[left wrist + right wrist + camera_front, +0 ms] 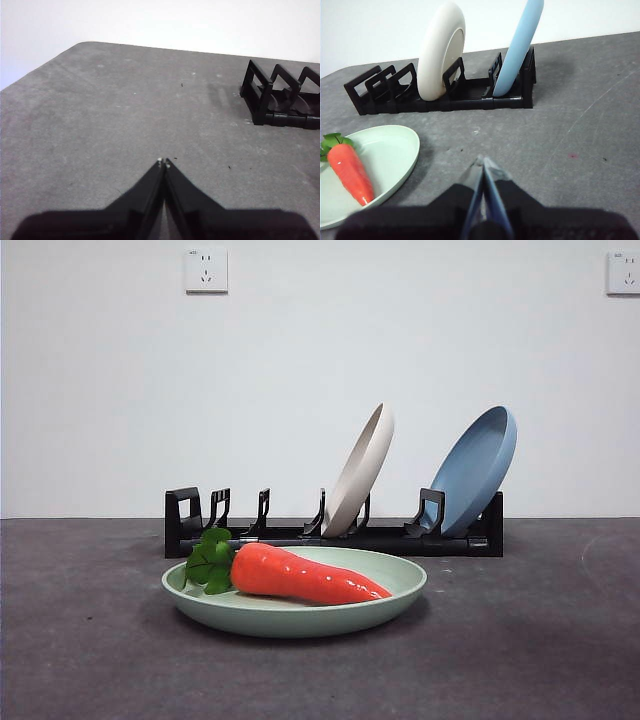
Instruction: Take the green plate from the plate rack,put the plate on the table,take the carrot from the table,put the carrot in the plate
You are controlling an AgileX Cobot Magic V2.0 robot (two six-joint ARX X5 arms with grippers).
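Observation:
The green plate (395, 585) lies flat on the table (540, 640) in front of the plate rack (330, 535). Inside it lies the orange-red carrot (300, 577), leaves toward the rack's empty end. The right wrist view shows the same plate (390, 150) and carrot (351, 172) off to one side of my right gripper (483, 161), which is shut, holds nothing and hangs over bare table. My left gripper (163, 162) is shut as well, empty, over bare table near the rack's end (260, 97). Neither arm appears in the front view.
A cream plate (362, 468) and a blue plate (478, 470) lean upright in the rack's slots, also seen as the cream plate (441, 50) and blue plate (520, 47). Two wall sockets sit on the white wall behind.

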